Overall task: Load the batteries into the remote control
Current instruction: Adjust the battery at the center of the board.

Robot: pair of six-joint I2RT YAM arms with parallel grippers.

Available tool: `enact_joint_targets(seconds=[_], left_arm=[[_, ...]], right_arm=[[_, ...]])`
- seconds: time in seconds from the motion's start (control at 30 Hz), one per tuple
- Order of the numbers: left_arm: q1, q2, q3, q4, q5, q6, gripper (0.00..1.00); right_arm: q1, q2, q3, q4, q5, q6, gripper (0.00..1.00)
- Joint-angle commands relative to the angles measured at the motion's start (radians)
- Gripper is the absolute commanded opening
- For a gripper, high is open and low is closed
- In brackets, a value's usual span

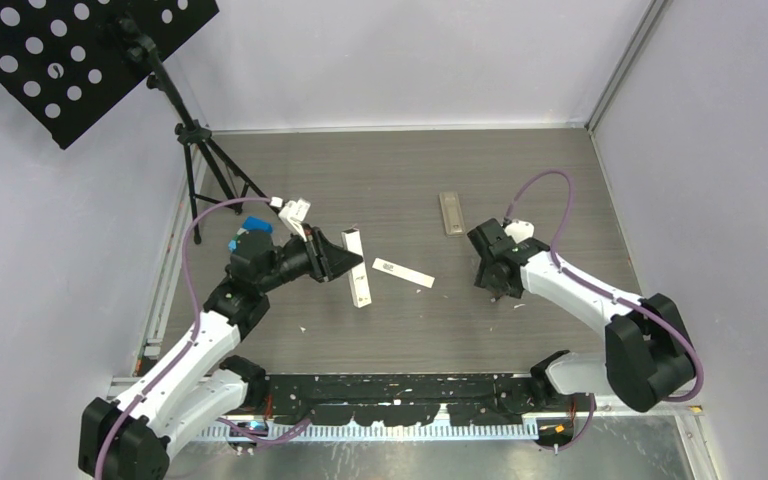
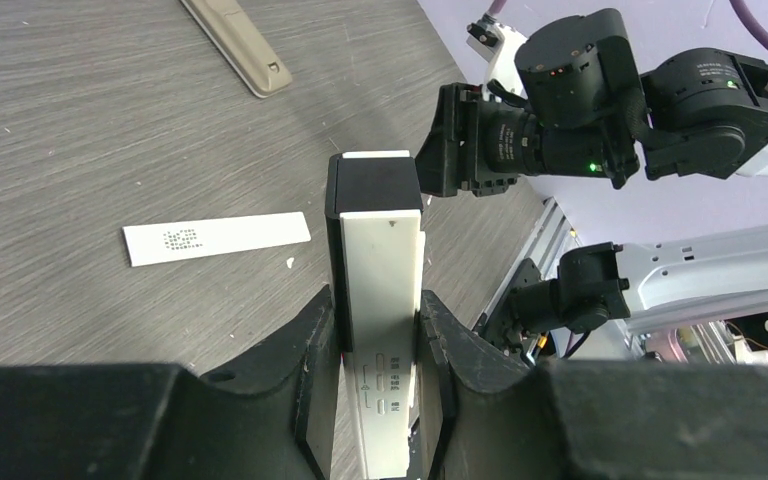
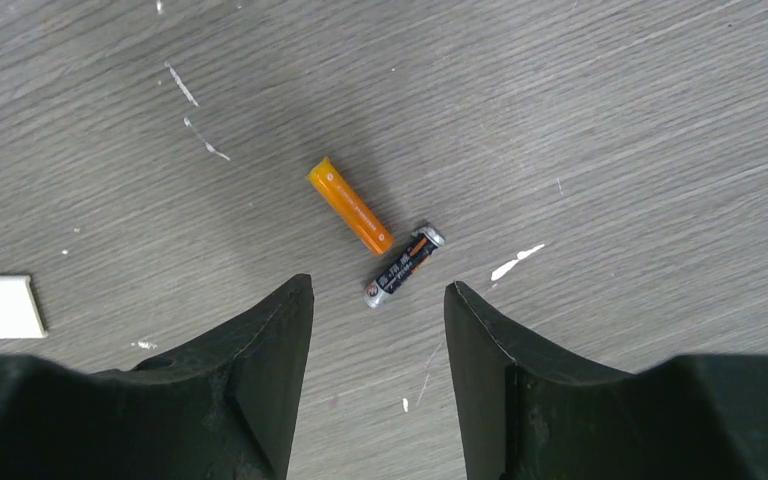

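Note:
My left gripper (image 2: 375, 310) is shut on a white remote control (image 2: 380, 260), its fingers pressing both long sides; the remote's far end is a black block. In the top view the same gripper (image 1: 353, 262) holds the remote (image 1: 359, 280) left of centre. Below my right gripper (image 3: 378, 290), which is open and hovers just above the table, lie two batteries: an orange one (image 3: 351, 205) and a dark one with a silver end (image 3: 404, 265), close together at an angle. The dark battery lies just ahead of the gap between the fingertips. My right gripper (image 1: 497, 288) is right of centre.
A flat white strip (image 1: 403, 272) lies between the two grippers. A beige second remote (image 1: 451, 212) lies further back. A black stand's tripod (image 1: 200, 150) fills the back left corner, with a blue block (image 1: 255, 223) and a white piece (image 1: 295, 212) near it. Walls close three sides.

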Motion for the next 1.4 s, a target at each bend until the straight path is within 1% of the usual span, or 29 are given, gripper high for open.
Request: enact_joint_targets(seconds=[0.0,0.1,0.17,0.27,0.33,0.4,0.5,0.63,0.9,1.1,1.23,1.37], left_arm=[[0.002,0.006,0.010,0.070,0.027,0.015,0.00],[0.002,0.010,0.010,0.069,0.028,0.013,0.00],[0.002,0.008,0.009,0.067,0.027,0.014,0.00],[0.002,0.004,0.011,0.058,0.027,0.016,0.00],[0.002,0.001,0.013,0.051,0.024,0.019,0.00],[0.002,0.000,0.013,0.049,0.019,0.020,0.00],[0.002,0.004,0.016,0.049,0.012,0.019,0.00],[0.002,0.020,0.034,0.054,0.017,0.018,0.00],[0.002,0.048,0.063,0.066,0.068,0.032,0.00],[0.002,0.031,0.064,0.066,0.067,0.041,0.00],[0.002,0.038,0.062,0.066,0.067,0.038,0.00],[0.002,0.043,0.057,0.067,0.067,0.034,0.00]], right_arm=[[-0.023,0.039,0.017,0.068,0.003,-0.019,0.55],[-0.043,0.061,0.008,0.104,-0.015,-0.044,0.54],[-0.061,0.076,0.006,0.120,-0.042,-0.058,0.50],[-0.074,0.085,0.008,0.115,-0.057,-0.056,0.46],[-0.075,0.080,0.008,0.091,-0.034,-0.033,0.44],[-0.075,0.075,0.007,0.068,-0.016,-0.015,0.44],[-0.075,0.074,-0.008,0.065,-0.036,-0.004,0.44],[-0.075,0.058,-0.028,0.064,-0.045,0.012,0.46],[-0.075,0.041,-0.034,0.050,-0.021,0.022,0.49],[-0.075,0.014,-0.062,0.050,-0.009,0.045,0.48],[-0.075,-0.004,-0.073,0.048,-0.008,0.044,0.42],[-0.075,-0.001,-0.076,0.044,-0.006,0.049,0.41]])
